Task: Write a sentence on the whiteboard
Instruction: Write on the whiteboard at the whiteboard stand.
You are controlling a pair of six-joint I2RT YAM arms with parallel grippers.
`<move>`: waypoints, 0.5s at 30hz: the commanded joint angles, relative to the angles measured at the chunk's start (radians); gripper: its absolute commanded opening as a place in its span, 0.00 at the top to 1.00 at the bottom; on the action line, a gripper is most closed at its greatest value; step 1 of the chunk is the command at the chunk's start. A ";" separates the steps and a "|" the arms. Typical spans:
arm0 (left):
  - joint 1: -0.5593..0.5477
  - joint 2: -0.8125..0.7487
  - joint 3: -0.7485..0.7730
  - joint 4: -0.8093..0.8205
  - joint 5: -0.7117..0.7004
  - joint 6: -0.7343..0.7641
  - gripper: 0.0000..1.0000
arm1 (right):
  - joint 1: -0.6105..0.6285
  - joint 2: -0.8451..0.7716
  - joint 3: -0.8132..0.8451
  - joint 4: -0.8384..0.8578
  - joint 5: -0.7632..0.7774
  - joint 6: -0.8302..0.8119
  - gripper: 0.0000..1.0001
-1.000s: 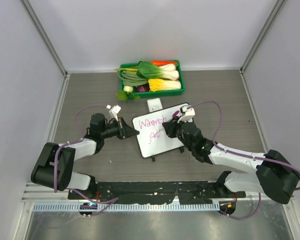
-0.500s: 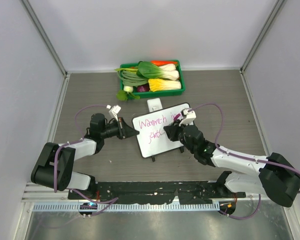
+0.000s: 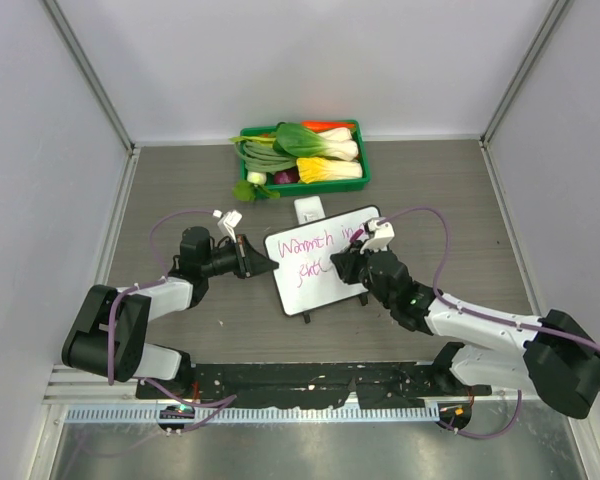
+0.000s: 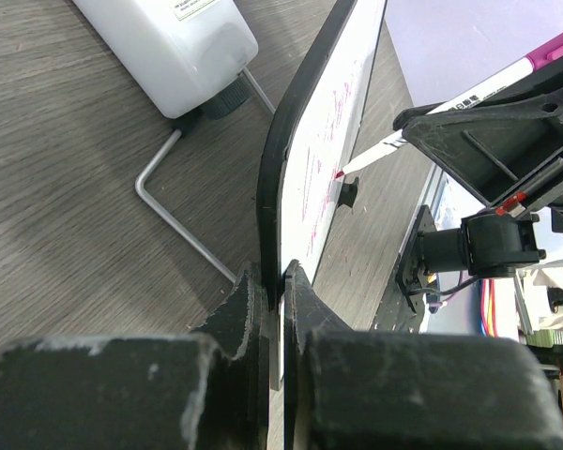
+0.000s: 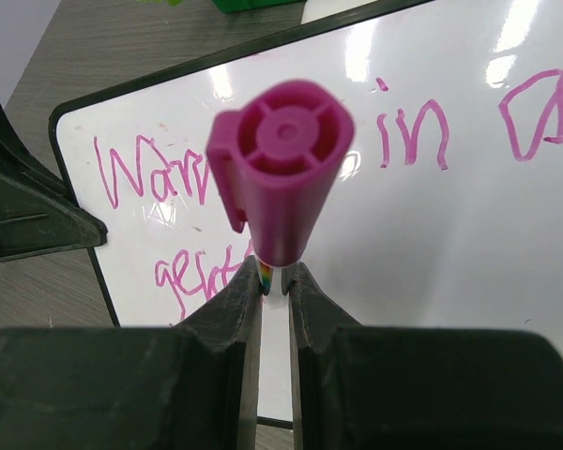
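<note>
At mid-table, left gripper (image 4: 274, 281) pinches shut on the edge of the whiteboard (image 3: 318, 288), steadying it, while right gripper (image 5: 274, 281), clamped on a pink marker (image 5: 280, 178), works line 2 of the sentence (image 3: 305, 246); next call, likely: carry the stroke rightward with light, even contact

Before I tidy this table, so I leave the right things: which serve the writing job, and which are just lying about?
In use: whiteboard, sentence, pink marker, left gripper, right gripper.
Lying about: green tray, vegetables, small white bottle.
</note>
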 commanded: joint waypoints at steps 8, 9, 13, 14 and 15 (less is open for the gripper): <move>0.002 0.007 -0.009 -0.035 -0.103 0.081 1.00 | -0.003 -0.070 0.063 -0.027 0.044 -0.042 0.99; 0.003 0.009 -0.009 -0.035 -0.101 0.079 1.00 | -0.001 -0.074 0.065 -0.023 0.044 -0.040 0.99; 0.003 0.009 -0.009 -0.036 -0.103 0.081 1.00 | -0.001 -0.071 0.085 -0.012 0.044 -0.043 0.99; 0.003 0.009 -0.009 -0.036 -0.103 0.081 1.00 | -0.003 -0.064 0.088 -0.012 0.042 -0.045 0.99; 0.003 0.009 -0.009 -0.036 -0.103 0.081 1.00 | -0.001 -0.053 0.094 -0.014 0.044 -0.046 0.99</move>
